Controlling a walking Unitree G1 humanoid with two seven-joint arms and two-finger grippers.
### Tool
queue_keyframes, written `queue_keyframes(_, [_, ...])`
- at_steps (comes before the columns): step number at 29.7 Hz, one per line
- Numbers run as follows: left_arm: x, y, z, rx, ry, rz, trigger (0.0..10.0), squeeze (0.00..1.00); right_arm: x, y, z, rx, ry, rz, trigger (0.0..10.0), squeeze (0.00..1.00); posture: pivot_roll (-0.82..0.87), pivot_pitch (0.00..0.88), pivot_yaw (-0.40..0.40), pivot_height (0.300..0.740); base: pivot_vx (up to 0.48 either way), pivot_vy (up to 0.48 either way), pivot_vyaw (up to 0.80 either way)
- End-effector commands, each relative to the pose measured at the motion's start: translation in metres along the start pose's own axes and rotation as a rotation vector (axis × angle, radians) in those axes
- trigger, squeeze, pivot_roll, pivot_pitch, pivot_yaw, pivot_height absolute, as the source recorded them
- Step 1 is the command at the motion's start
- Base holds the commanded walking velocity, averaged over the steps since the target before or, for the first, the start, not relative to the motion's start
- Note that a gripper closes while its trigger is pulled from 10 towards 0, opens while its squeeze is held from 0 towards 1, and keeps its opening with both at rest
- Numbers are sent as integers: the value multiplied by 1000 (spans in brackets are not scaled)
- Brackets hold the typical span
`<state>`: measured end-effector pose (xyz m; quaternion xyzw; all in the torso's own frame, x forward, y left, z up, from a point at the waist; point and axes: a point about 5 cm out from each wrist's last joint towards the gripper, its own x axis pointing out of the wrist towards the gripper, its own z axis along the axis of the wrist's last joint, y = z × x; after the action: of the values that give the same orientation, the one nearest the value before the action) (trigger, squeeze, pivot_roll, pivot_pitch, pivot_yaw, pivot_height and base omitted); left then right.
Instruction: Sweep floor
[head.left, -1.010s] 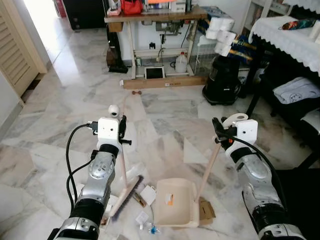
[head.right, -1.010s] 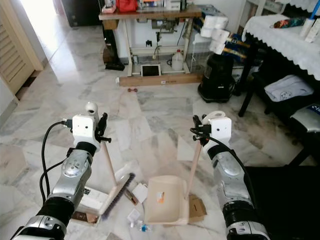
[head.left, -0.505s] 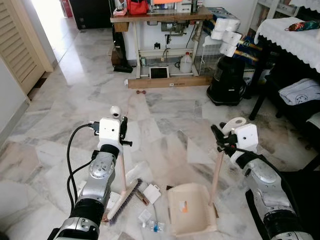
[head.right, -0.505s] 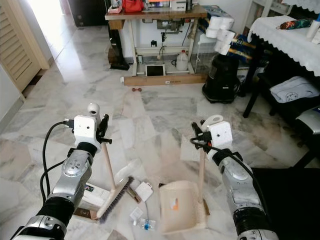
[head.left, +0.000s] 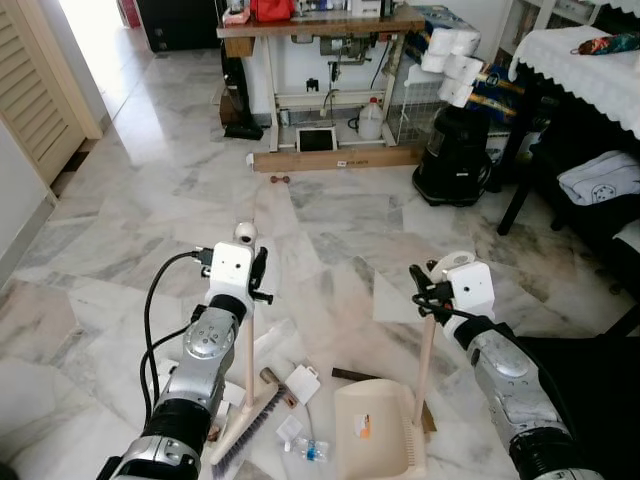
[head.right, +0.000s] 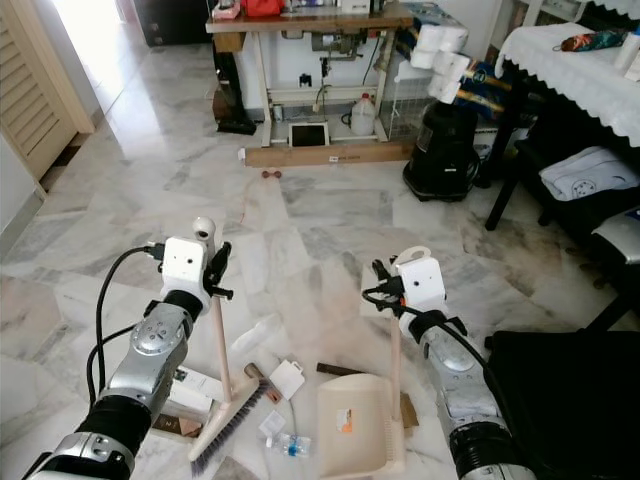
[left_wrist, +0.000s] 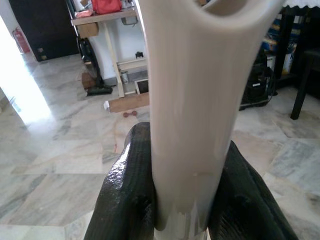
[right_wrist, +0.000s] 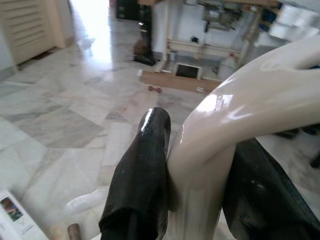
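While your left gripper (head.left: 257, 283) clamps the upright beige plastic broom (head.left: 247, 358), its bristles sit left of the cream plastic dustpan (head.left: 372, 428) (right gripper (head.left: 425, 296) clenching its handle), scattered paper litter (head.left: 300, 384) between them, so sweep rightward

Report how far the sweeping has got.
Done: left gripper is shut on the broom, right gripper on the dustpan. In hand: broom head rests beside the litter. Left: litter lies on the floor outside the pan.

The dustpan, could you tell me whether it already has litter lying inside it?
No, the dustpan tray looks bare, and the litter lies on the floor beside it.
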<state>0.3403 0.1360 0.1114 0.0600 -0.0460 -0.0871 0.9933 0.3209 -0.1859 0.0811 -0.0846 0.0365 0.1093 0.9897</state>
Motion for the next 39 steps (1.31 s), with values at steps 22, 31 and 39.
queue_keyframes(22, [4, 1, -1, 46, 59, -2, 10000, 0, 0, 18, -10, -41, -19, -5, 10000, 0, -18, 145, 62, 740, 0, 0, 0])
queue_keyframes(31, [4, 6, -8, 101, 144, 41, 10000, 0, -2, 22, -12, -73, -14, 20, 10000, 0, -12, 195, 59, 740, 0, 0, 0])
queue_keyframes(39, [9, -4, -2, 44, 144, -10, 10000, 0, -2, 24, -10, -71, -27, 19, 10000, 0, -9, 209, 64, 740, 0, 0, 0])
